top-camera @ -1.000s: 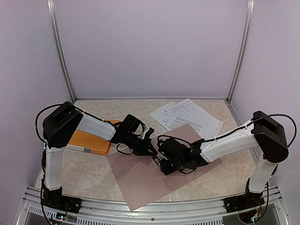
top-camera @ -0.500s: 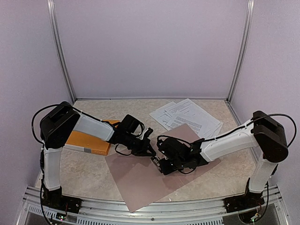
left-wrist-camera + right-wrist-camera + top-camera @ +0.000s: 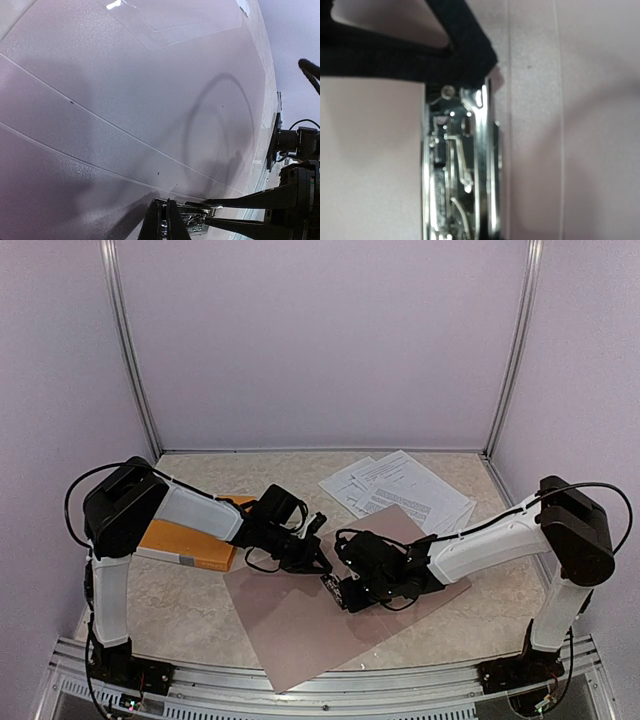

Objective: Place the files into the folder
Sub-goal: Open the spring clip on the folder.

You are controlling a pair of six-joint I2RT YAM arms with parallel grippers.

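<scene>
Top external shows your two grippers meeting over the open folder [image 3: 300, 630], laid flat mid-table. Your left gripper [image 3: 320, 558], jaws pressed together, seems to pin the cover down. Your right gripper [image 3: 335, 585] sets its jaws nearly together around the metal clip [image 3: 460, 170], but you cannot tell if it truly pinches. The files [image 3: 410, 485] lie fanned at the folder's far corner, likely until that clip is lifted.

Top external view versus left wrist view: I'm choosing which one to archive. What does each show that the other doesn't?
Only top external: the files at the back right and an orange box at left. Only left wrist: a clear pocket and crease lines on the folder. Both: the open folder and the shut left end effector.
</scene>
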